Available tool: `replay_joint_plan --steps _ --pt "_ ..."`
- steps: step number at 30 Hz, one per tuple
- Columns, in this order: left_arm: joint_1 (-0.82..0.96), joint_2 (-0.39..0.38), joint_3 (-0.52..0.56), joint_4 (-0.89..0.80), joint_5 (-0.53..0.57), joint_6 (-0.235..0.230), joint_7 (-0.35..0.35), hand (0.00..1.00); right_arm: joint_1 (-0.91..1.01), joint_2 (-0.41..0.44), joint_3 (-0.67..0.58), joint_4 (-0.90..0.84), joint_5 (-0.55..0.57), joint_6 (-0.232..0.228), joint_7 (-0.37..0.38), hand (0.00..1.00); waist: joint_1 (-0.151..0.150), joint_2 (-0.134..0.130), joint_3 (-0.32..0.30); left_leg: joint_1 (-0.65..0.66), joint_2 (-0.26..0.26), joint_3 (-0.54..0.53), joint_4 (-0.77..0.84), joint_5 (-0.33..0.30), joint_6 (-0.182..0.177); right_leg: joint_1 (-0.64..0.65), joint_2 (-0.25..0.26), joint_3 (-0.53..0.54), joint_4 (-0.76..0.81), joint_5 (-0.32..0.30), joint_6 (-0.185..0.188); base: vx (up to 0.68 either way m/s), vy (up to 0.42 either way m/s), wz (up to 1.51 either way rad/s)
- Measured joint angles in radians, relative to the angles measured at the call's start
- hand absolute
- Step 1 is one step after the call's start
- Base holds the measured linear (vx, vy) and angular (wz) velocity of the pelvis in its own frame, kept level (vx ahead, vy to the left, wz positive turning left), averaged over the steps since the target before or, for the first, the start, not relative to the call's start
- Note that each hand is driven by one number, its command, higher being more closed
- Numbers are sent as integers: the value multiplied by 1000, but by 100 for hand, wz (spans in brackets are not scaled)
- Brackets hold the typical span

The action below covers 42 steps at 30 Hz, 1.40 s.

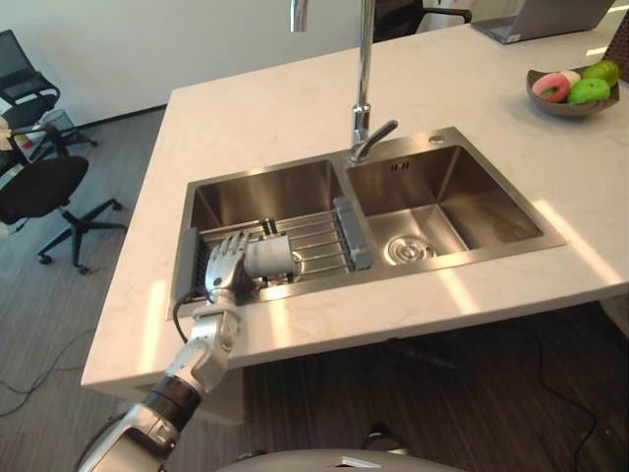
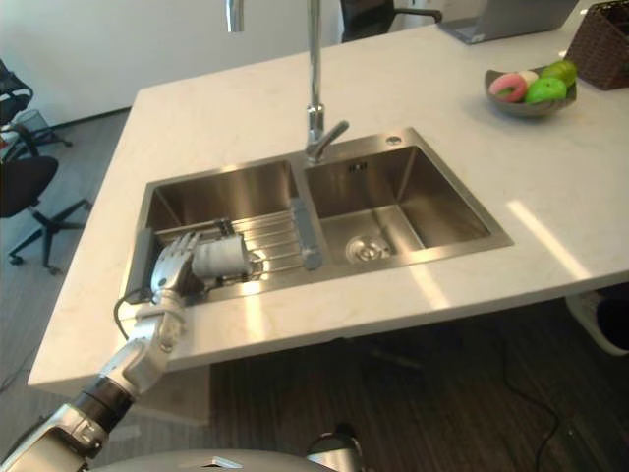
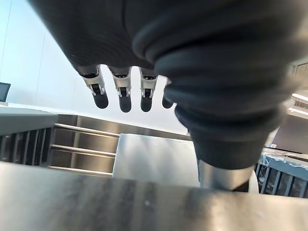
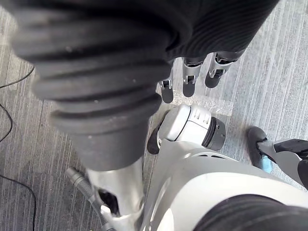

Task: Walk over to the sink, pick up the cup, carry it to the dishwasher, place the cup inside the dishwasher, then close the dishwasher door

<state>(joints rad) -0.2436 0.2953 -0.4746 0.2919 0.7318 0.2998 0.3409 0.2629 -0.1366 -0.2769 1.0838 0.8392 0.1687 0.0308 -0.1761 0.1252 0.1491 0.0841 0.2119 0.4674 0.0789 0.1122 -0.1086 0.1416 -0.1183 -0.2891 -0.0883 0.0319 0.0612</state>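
In a pale countertop [image 1: 275, 108], a 2-basin sink [image 1: 462, 187] is holding a grey cup [image 1: 268, 258], lying on the left basin's rack [image 1: 316, 237]. Your left hand [image 1: 228, 264] is sitting just left of it, fingers straight. Your right hand [image 4: 189, 83] is hanging relaxed.

The left hand [image 1: 228, 264] is hiding the left end of the cup [image 1: 267, 258], while the picture's top edge is cutting off the faucet [image 1: 364, 69] and the laptop [image 1: 545, 18].
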Motion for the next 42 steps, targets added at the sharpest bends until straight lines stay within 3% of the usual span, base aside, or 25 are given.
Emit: replay_joint_plan --steps 4,8,13,15,23,32,37,39,42 --pt "-11 0 -2 2 0 48 -51 0 -1 -13 3 0 0 0 -21 0 -15 16 6 -1 3 0 13 1 0 4 -1 -1 0 0 0 0 0 0" --pt "-21 1 -10 5 63 73 -103 0 0 -21 25 2 0 0 -29 0 -19 15 7 -4 7 0 27 1 0 5 -3 -2 0 0 0 33 -10 -5" --pt "-39 6 -39 14 236 73 -197 0 0 -21 25 4 0 0 -31 0 -26 15 8 -12 11 0 47 1 0 5 -5 -4 0 0 0 34 -3 -1" --pt "-50 11 -57 15 307 73 -269 0 0 -21 25 4 0 0 -31 0 -37 17 9 -12 14 0 53 1 0 7 -5 -5 0 0 0 58 -3 -2" --pt "-105 19 -124 9 392 74 -352 0 -10 -25 28 6 0 -18 -31 0 -61 22 28 -11 33 1 82 1 0 16 6 1 0 6 8 52 -7 -5" --pt "-135 19 -129 10 396 71 -433 0 -10 -22 28 6 -1 -18 -31 0 -71 25 34 -11 37 2 93 1 0 16 5 4 0 0 -2 34 11 -3" --pt "-148 20 -130 10 391 69 -438 0 -10 -23 22 6 -1 -19 -32 0 -72 35 46 -12 36 2 93 1 0 16 5 3 0 0 -2 34 11 1" --pt "-150 22 -133 11 386 50 -436 0 -10 -24 22 6 -1 -21 -32 0 -74 35 47 -12 36 2 93 1 0 16 5 3 0 0 -2 41 10 1" --pt "-163 32 -139 12 318 -16 -414 0 -10 -23 22 3 -1 -21 -30 0 -75 36 47 -13 36 1 92 -1 0 16 5 1 0 0 -2 41 10 2"
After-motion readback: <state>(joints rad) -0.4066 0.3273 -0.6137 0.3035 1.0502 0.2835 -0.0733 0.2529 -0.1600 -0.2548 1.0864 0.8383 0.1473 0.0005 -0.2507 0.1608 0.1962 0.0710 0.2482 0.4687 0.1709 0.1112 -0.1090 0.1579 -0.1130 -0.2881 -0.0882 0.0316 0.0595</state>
